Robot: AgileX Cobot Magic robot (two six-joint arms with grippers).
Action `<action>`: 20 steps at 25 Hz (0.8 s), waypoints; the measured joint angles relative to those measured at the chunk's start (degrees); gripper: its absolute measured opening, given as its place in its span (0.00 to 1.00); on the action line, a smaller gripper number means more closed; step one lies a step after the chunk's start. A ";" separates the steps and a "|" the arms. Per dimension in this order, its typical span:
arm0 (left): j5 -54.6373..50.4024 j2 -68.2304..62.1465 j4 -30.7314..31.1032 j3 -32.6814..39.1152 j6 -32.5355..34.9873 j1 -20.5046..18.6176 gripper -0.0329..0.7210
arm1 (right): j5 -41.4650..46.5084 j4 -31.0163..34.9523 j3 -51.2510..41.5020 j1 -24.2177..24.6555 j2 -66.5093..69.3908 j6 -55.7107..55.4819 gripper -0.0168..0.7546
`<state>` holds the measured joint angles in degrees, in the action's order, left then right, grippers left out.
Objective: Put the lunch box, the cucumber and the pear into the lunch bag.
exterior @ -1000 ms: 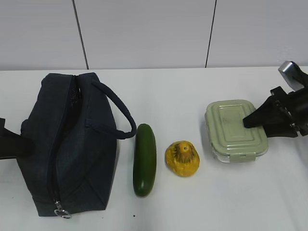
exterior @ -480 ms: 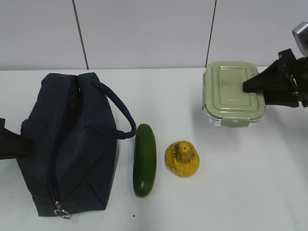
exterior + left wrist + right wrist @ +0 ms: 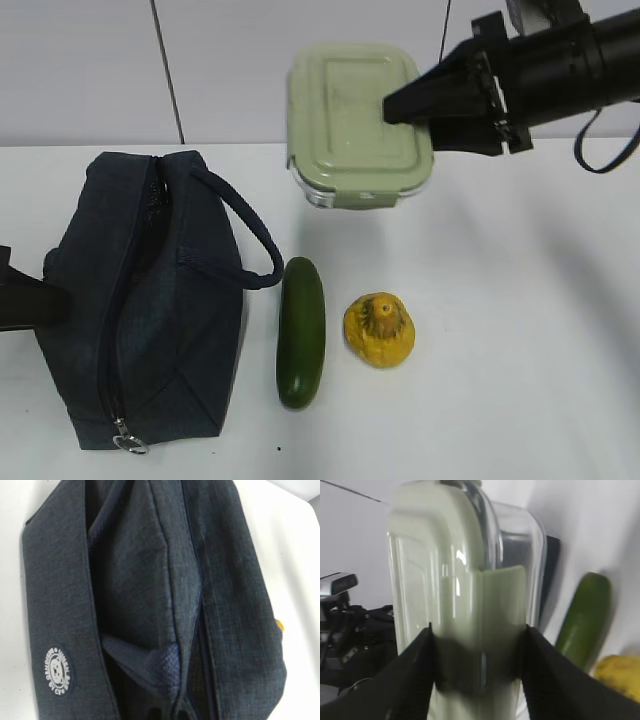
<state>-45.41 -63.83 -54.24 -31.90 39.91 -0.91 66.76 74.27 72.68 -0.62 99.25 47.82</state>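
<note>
- The right claw point(image 3: 405, 103) has the lunch box point(image 3: 355, 115) clamped by one end, a finger on the lid side and one on the glass side. It's carrying it up in the air, well clear of the table point(image 3: 500, 330).
- In the exterior view the box hangs above the far part of the table, roughly over the gap between the lunch bag point(image 3: 140, 300) and the pear point(image 3: 379, 329), with its pale green lid tipped toward the camera.
- The right wrist view shows the same grip up close: the black fingers point(image 3: 415, 675) sit either side of the box's lid clip, so the jaws are about halfway apart with the box filling the gap.
- The cucumber point(image 3: 301, 331) lies on the table just to the right of the bag, its near end pointing at the camera. The bag's loop handle point(image 3: 245, 235) curls down to the cucumber's top end.
- The pear sits right beside the cucumber on its right, close but not touching, stem end up.
- The bag lies at the left of the table, zipper running front to back, and the metal ring pull point(image 3: 127, 437) is at the near end.
- The left claw point(image 3: 25, 300) is a dark shape at the left edge, up against the bag's side. Its jaws are closed. I can't tell if it's pinching any fabric; the left wrist view is just navy cloth and a round white logo patch point(image 3: 56, 671).
</note>
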 joint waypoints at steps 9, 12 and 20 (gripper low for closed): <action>0.00 0.00 -0.16 0.00 0.00 0.00 0.03 | 0.64 4.47 10.66 -12.11 2.85 -1.34 0.52; 0.00 0.00 -0.20 0.00 0.00 0.00 0.03 | 0.64 4.70 14.48 -16.13 5.69 -1.88 0.52; 0.00 0.00 -0.20 0.00 0.00 0.00 0.03 | -4.29 8.48 21.21 -24.39 15.32 -2.19 0.52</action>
<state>-45.41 -63.83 -54.45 -31.90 39.91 -0.91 62.48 82.75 93.89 -25.01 114.57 45.62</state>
